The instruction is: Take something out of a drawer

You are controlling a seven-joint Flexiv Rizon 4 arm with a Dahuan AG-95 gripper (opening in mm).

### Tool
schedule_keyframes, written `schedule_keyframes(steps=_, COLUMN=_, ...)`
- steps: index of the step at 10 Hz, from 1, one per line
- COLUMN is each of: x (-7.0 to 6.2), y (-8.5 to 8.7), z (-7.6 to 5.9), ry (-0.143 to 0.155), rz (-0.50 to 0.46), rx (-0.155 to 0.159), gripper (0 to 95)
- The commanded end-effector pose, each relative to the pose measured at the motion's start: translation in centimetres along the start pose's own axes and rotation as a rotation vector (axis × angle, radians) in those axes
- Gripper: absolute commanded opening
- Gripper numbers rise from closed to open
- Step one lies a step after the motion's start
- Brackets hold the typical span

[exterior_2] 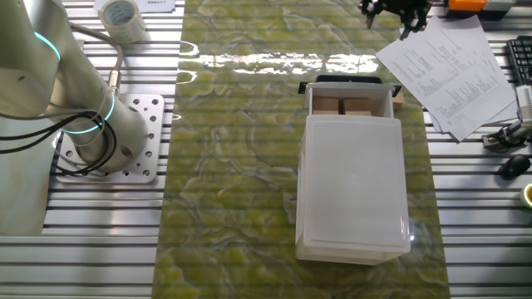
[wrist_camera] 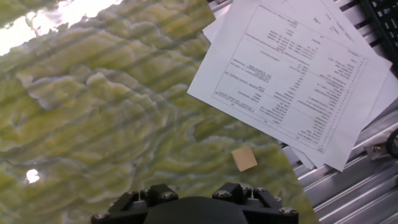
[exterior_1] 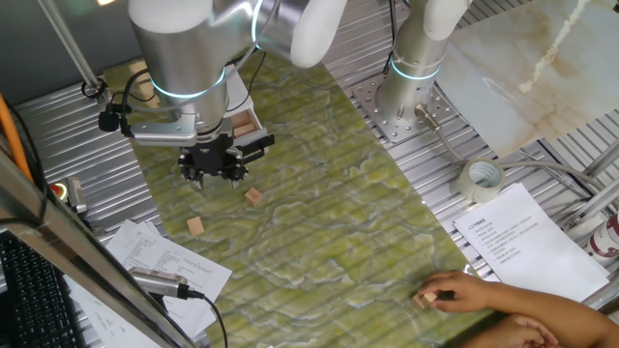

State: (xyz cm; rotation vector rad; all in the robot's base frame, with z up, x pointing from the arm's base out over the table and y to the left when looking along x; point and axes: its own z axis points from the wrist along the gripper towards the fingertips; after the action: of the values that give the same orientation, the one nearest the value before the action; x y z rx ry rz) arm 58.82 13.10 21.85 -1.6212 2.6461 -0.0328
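Above the mat (exterior_1: 319, 222) the gripper (exterior_1: 212, 166) is held empty, spread unclear; blocks (exterior_2: 342, 106) remain in the drawer (exterior_2: 349, 93), so a reach back is called for

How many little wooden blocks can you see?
5. Two blocks sit in the open drawer, two lie on the green mat, one is by a person's hand. More may hide in the drawer.

Nothing legible from my station. Printed sheets (wrist_camera: 292, 74) by the mat edge carry dense lines of small type in the hand view, too fine to read. Another printed page (exterior_1: 527, 242) in one fixed view shows a heading and rows, blurred. The tape roll (exterior_2: 120, 15) shows no readable marking.
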Motion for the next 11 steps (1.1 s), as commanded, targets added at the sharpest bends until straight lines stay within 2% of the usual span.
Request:
schedule_keyframes(steps=1, x=0.01, y=0.04, z=-0.02, ry=-0.001, rz=0.002, rx=0.001, gripper=57.0)
schedule_keyframes(steps=3, x=0.01, y=0.04, z=-0.02, ry=0.001, rz=0.051, rx=0.001, gripper=19.0)
schedule_keyframes(steps=4, x=0.0, y=0.04, z=-0.02, ry=0.002, rz=0.061, rx=-0.001, gripper=19.0)
schedule_keyframes(steps=5, x=0.0, y=0.04, z=-0.02, ry=0.004, rz=0.076, rx=-0.006, gripper=0.0)
schedule_keyframes(steps=11, x=-0.01, y=0.04, z=-0.03, ry=-0.005, rz=0.079, rx=-0.004, gripper=0.0)
